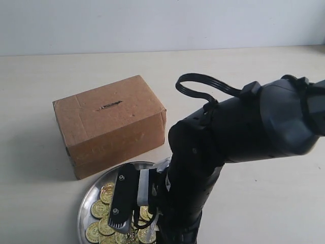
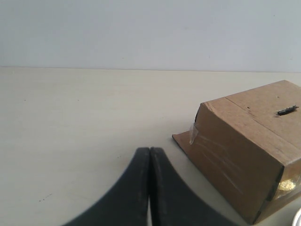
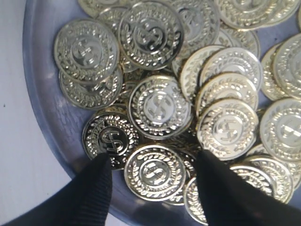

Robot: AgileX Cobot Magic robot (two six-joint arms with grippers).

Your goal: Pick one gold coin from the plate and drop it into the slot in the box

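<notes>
One cardboard box with one slot in its top. One metal plate. It holds well over a dozen gold coins, overlapping too much for an exact count.

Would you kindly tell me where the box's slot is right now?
Exterior view: the slot lies in the top face of the box, left of centre, behind the plate.

Glossy black arm with looped black cable, ribbed pincer fingers.
</notes>
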